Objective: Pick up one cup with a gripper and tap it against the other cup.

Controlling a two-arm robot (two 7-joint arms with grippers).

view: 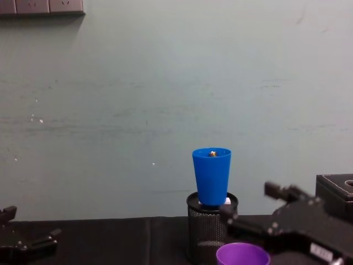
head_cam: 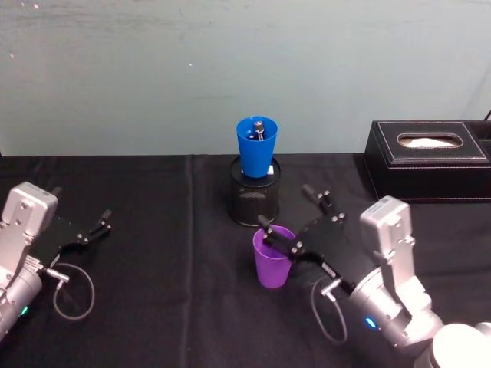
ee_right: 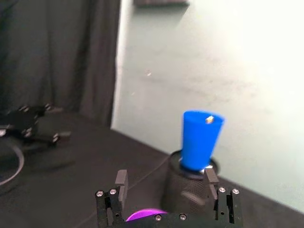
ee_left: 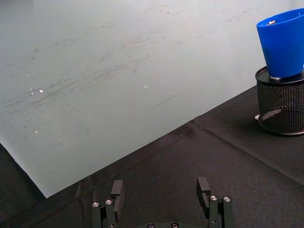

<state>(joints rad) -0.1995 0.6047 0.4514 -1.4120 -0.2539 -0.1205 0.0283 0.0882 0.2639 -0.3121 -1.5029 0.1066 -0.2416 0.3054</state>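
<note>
Right pincer (head_cam: 288, 217) open, finger over purple cup (head_cam: 273, 265) rim.

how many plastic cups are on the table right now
2. The blue cup sits upright on the black mesh holder near the wall. The purple cup stands on the table in front of it, with the right gripper open above it.

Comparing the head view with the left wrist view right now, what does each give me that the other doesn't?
Head view alone: the purple cup on the black table, the right gripper open above its rim, and the black tissue box to the right. Left wrist view alone: a close look at the left gripper, open above bare cloth. Both: the blue cup sitting upright on the mesh pen holder.
</note>
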